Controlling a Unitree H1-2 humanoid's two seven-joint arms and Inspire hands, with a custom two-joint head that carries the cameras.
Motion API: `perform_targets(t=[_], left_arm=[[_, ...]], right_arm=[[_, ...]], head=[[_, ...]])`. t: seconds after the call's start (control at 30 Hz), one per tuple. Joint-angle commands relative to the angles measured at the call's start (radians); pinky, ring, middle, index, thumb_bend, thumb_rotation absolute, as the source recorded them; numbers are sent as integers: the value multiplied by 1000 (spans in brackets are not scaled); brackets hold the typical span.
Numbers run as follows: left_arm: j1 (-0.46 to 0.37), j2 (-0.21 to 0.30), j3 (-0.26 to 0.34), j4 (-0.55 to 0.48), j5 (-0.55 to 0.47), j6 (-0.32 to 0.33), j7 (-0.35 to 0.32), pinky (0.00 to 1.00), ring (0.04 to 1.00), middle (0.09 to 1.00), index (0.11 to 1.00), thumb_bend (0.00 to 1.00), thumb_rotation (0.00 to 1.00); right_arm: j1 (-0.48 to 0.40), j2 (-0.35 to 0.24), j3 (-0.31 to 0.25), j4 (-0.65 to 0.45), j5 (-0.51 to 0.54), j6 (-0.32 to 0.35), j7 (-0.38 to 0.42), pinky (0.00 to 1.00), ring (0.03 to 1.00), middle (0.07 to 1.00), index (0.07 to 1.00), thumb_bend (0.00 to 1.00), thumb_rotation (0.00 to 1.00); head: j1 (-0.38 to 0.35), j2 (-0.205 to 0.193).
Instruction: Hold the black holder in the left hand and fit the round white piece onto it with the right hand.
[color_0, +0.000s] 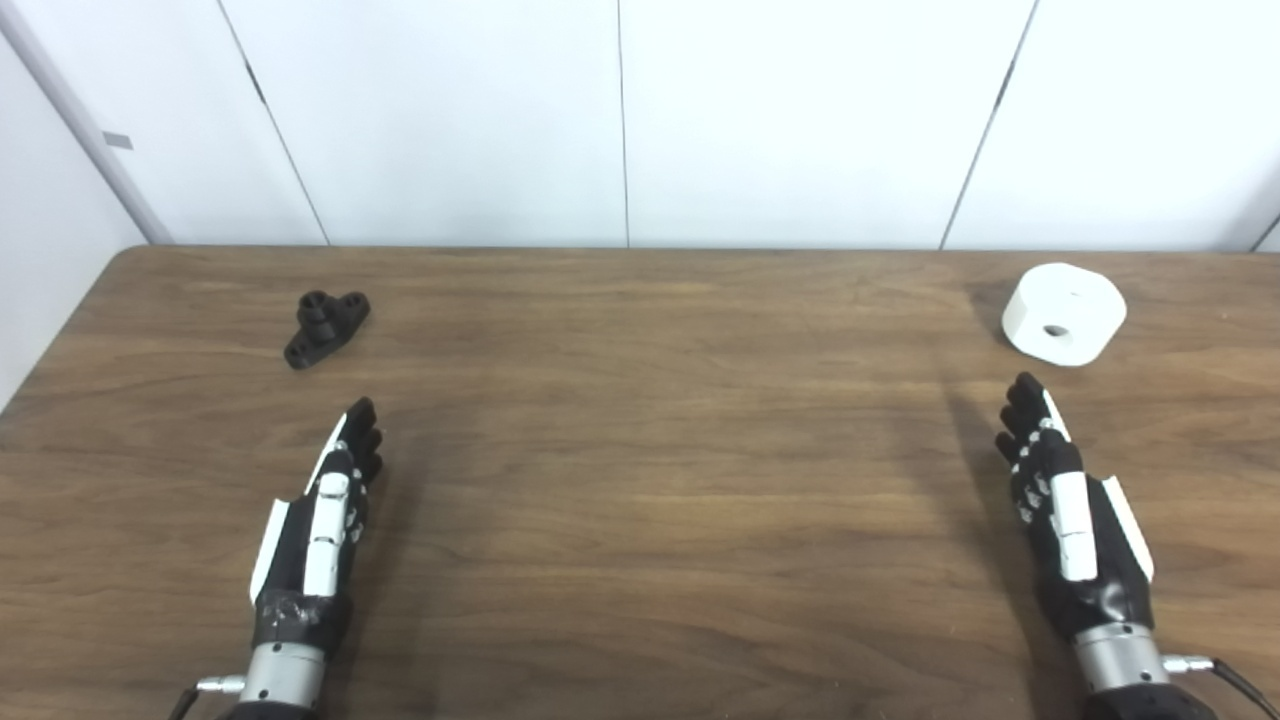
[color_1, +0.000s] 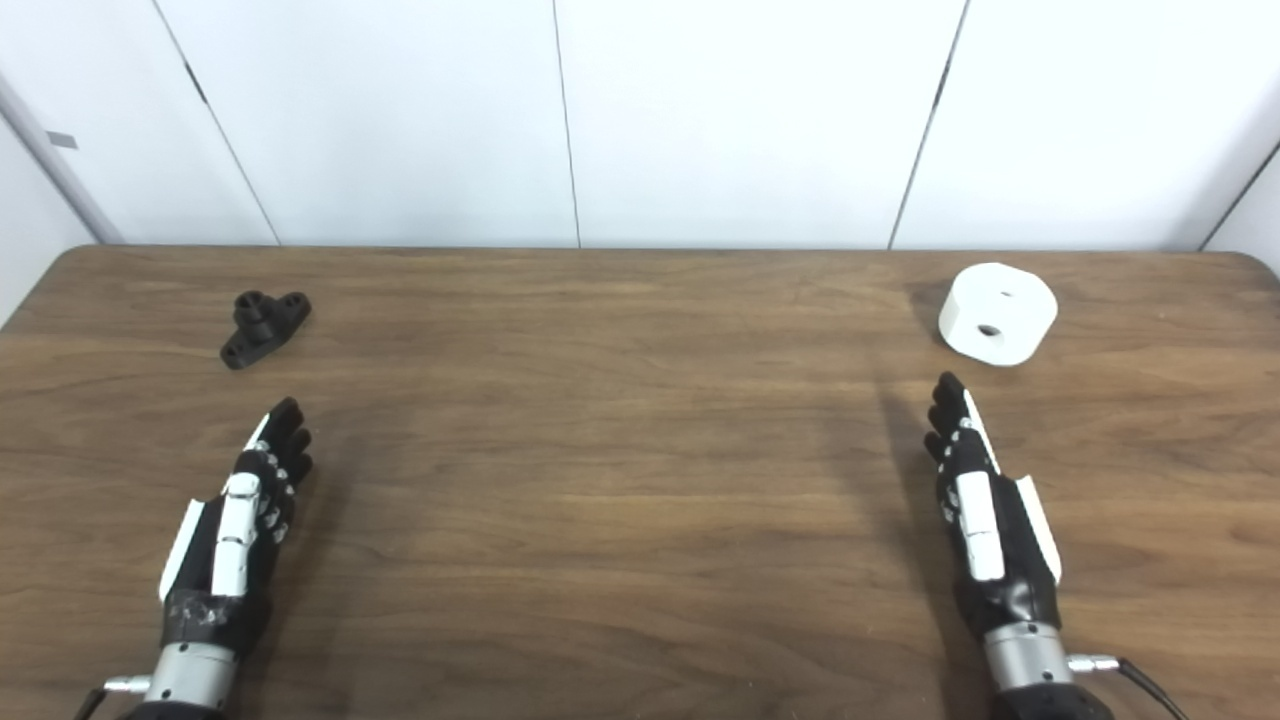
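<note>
The black holder lies on the wooden table at the far left, a flat base with a short upright post. The round white piece, a thick disc with a small hole in its side, rests at the far right. My left hand is stretched out flat and open, on edge, a short way in front of the holder and apart from it. My right hand is likewise open with straight fingers, its tips just short of the white piece. Neither hand holds anything.
White wall panels rise right behind the table's far edge. The table's left corner is rounded, and bare wood stretches between my two hands.
</note>
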Motion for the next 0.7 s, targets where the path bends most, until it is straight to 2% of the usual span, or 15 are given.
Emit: perform_targets(t=[0.0,0.3,0.5,0.6,0.67], left_arm=[[3,9,1,-1,-2,5,-3,1000,1000,1000,992,379,990],[7,12,1,-5,-4,6,-6,1000,1000,1000,998,384,956],[12,-4,-10,-4,27,-5,8,1000,1000,997,986,350,950],[14,-18,-22,4,51,-20,16,1000,1000,991,978,365,928],[17,-29,-28,8,60,-23,19,1000,1000,996,977,376,913]], right_arm=[[37,28,10,43,19,-17,-3,1000,1000,1000,980,618,1000],[40,30,11,40,20,-18,-5,1000,1000,1000,979,634,1000],[47,18,1,42,37,-16,4,1000,1000,1000,986,619,1000],[48,5,-7,57,51,-27,15,1000,1000,1000,993,585,1000],[46,-8,-11,77,56,-46,24,1000,1000,1000,999,598,1000]], head=[[1,1],[3,-4],[105,-41],[160,-64],[203,-86]])
